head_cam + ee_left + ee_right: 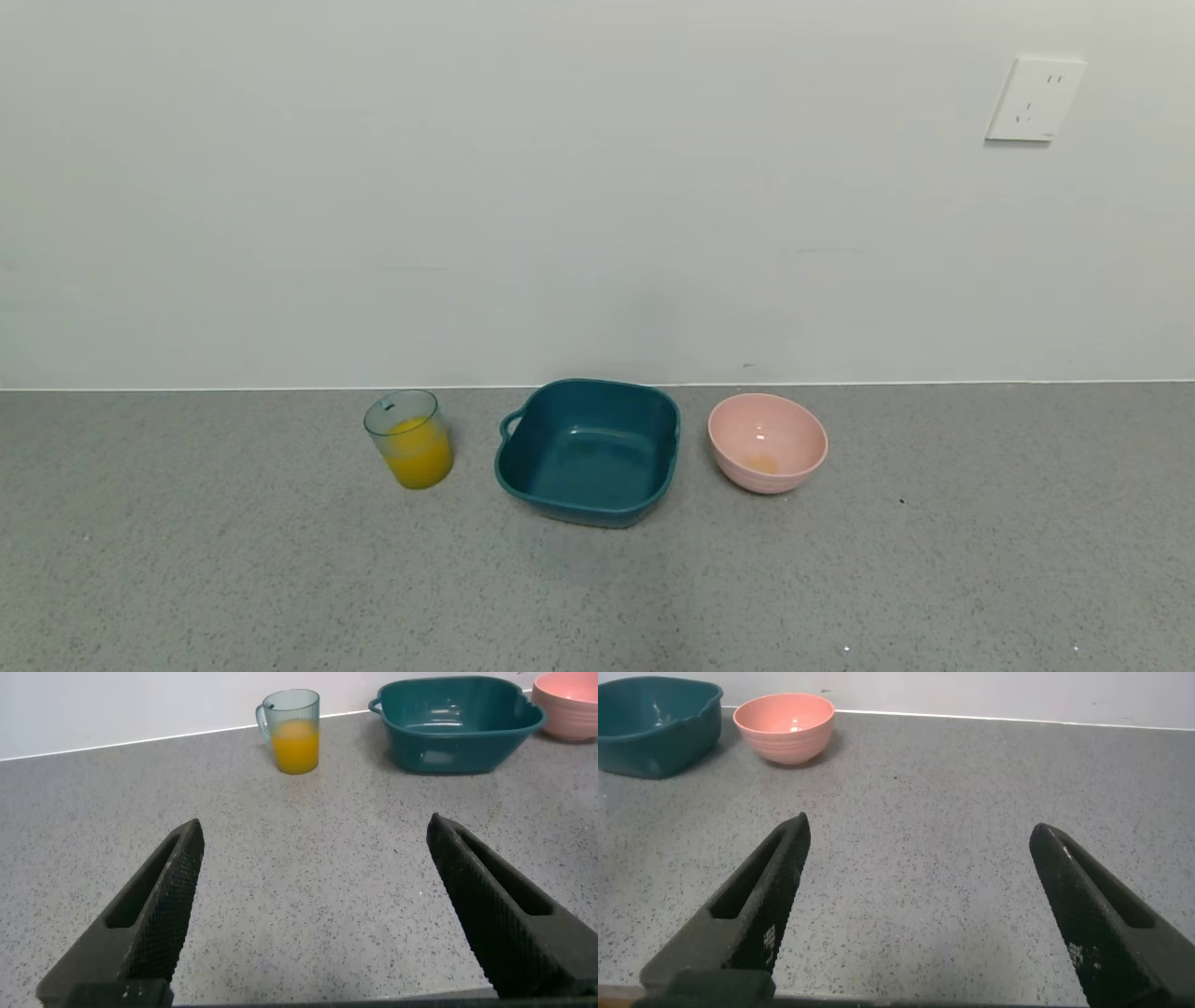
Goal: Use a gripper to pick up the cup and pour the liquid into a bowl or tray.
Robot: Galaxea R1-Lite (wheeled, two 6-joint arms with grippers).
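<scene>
The clear blue-green cup (pixel 409 439) stands upright on the grey counter near the wall, about half full of orange-yellow liquid (pixel 419 457). The dark teal square dish (pixel 588 453) sits just to its right, empty, with its small handle toward the cup. Neither arm shows in the head view. In the left wrist view my left gripper (pixel 313 831) is open and empty over bare counter, with the cup (pixel 292 730) and dish (pixel 455 723) far ahead. In the right wrist view my right gripper (pixel 918 826) is open and empty; the dish (pixel 654 723) is far off.
A round pink bowl (pixel 767 441) with a yellow trace in its bottom stands right of the teal dish; it also shows in the right wrist view (pixel 784 726). The white wall runs close behind all three vessels. A wall socket (pixel 1034 99) is high at the right.
</scene>
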